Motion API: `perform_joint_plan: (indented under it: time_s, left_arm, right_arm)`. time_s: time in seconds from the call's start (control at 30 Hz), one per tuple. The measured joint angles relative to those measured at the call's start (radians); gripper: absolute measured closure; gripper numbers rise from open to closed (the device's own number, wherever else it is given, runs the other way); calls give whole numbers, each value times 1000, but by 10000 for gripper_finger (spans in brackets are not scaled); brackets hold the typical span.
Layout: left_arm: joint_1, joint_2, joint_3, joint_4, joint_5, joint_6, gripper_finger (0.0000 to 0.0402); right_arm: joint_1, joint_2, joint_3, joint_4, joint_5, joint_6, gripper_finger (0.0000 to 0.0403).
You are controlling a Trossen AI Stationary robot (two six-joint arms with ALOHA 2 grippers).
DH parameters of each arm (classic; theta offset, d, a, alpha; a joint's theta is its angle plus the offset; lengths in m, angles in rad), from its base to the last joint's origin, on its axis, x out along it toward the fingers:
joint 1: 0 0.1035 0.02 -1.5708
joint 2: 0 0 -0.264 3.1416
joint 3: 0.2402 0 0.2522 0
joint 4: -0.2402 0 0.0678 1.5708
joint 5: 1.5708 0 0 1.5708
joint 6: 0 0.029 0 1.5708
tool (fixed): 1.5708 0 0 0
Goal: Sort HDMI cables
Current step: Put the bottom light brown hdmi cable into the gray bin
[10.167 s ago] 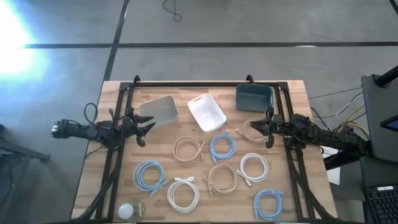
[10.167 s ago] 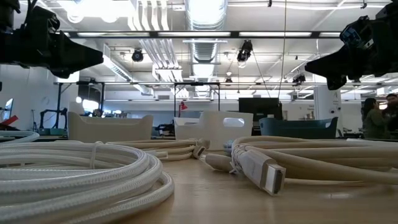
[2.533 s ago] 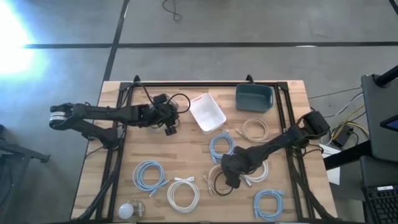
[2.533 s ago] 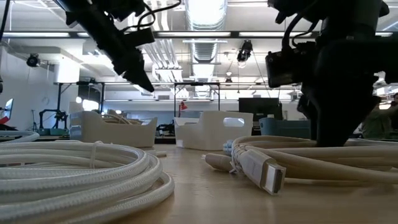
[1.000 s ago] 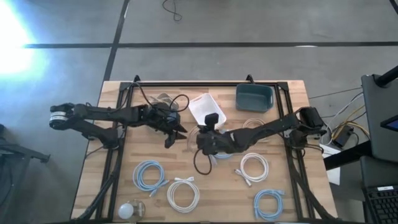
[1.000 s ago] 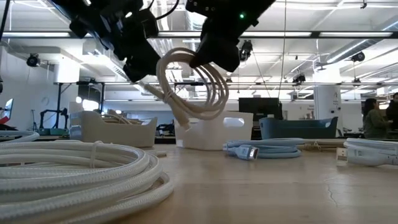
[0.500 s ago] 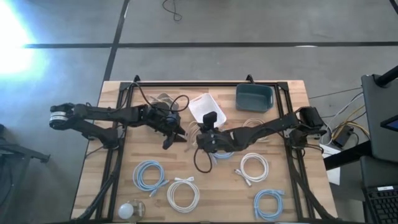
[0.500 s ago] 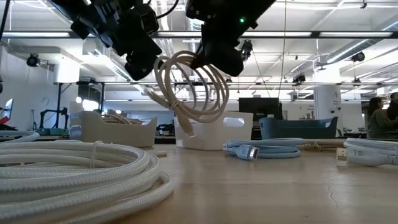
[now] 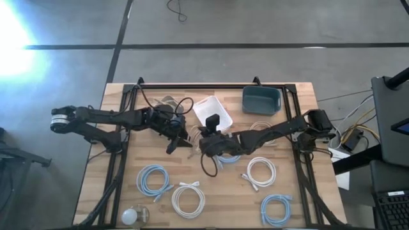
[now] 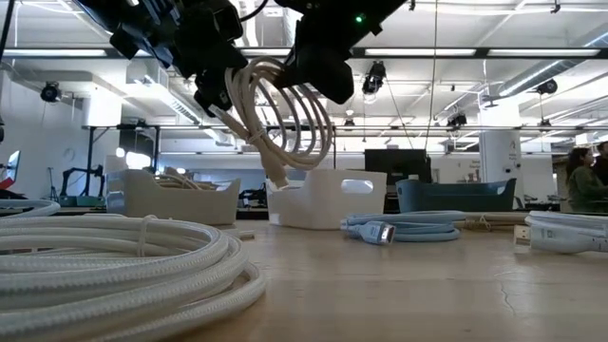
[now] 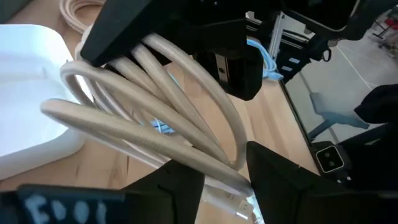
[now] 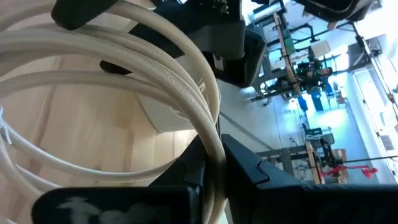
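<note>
beige bin (image 9: pixel 167 100): mostly hidden under left arm | blue cable (image 9: pixel 231 155): partly under right arm

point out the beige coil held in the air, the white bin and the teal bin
beige coil (image 10: pixel 285 119), low view, on its hanging loops.
white bin (image 9: pixel 206 105), high view, on its bare far wall.
teal bin (image 9: pixel 261 99), high view, on its inside floor.

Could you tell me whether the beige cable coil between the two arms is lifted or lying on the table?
Lifted: the beige coil hangs clear above the table, held in the right claw.
</note>
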Motion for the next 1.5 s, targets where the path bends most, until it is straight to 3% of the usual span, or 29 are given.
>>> perform_joint_plan:
  time_s: [0.23,0.57,0.73,0.97,1.23,1.33,1.5]
  left_arm:
    - [0,0,-24,59,3,-1,256]
    - [0,0,-33,68,-12,-42,390]
    - [2,-8,-33,52,-24,-59,386]
    - [19,-106,-33,-27,-85,-60,391]
    - [85,-309,-33,-228,-178,-16,389]
    - [110,-370,-33,-318,-216,18,388]
    - [150,-447,-33,-403,-208,155,387]
  right_arm:
    - [-3,0,0,5,-5,-2,374]
    - [-3,-2,2,19,-5,48,314]
    - [3,-2,2,13,28,87,283]
    - [65,-2,2,8,273,44,264]
    - [86,-33,2,-63,286,99,267]
    - [66,-88,1,-243,208,236,273]
    - [-6,-233,-12,-461,-138,557,291]
